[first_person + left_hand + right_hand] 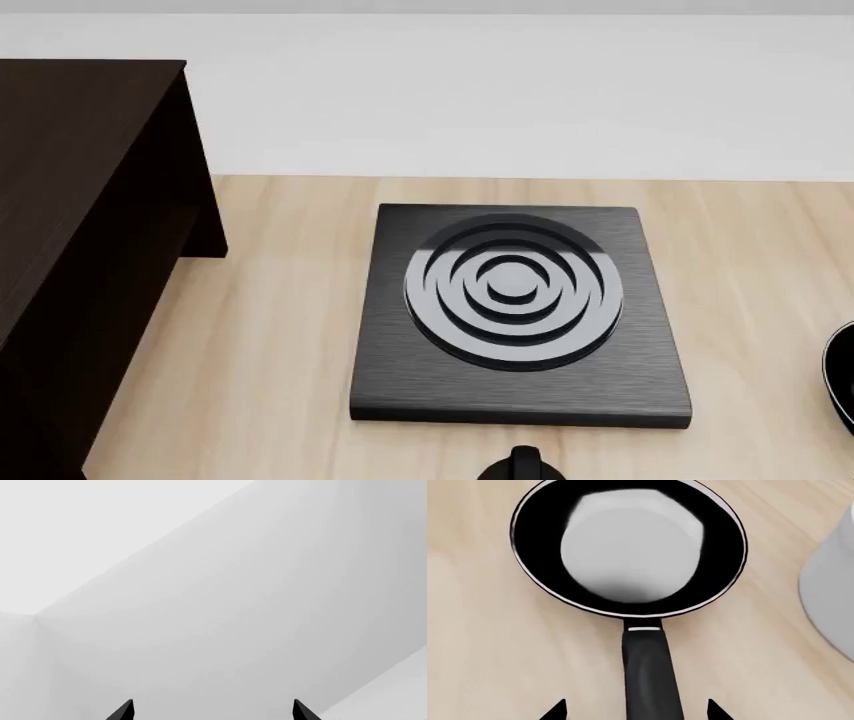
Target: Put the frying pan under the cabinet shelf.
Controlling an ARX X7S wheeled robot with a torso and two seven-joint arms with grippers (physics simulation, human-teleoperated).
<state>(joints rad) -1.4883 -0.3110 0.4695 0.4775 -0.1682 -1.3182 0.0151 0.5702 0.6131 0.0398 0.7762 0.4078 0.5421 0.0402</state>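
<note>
The frying pan (pixel 627 545) is round, glossy black with a pale sheen inside; its handle (pixel 650 675) runs toward my right gripper (pixel 637 711). That gripper is open, its two black tips standing either side of the handle without touching it. In the head view only a sliver of the pan (pixel 843 385) shows at the right edge. The dark brown cabinet shelf (pixel 80 230) stands at the left of the wooden counter. My left gripper (pixel 213 711) is open and empty, facing bare white walls. Neither gripper shows in the head view.
A square black burner plate (pixel 521 310) with concentric rings lies mid-counter. A white round pot (pixel 834 580) stands close beside the pan. A small black knob (pixel 523 465) shows at the head view's bottom edge. A white wall runs behind the counter.
</note>
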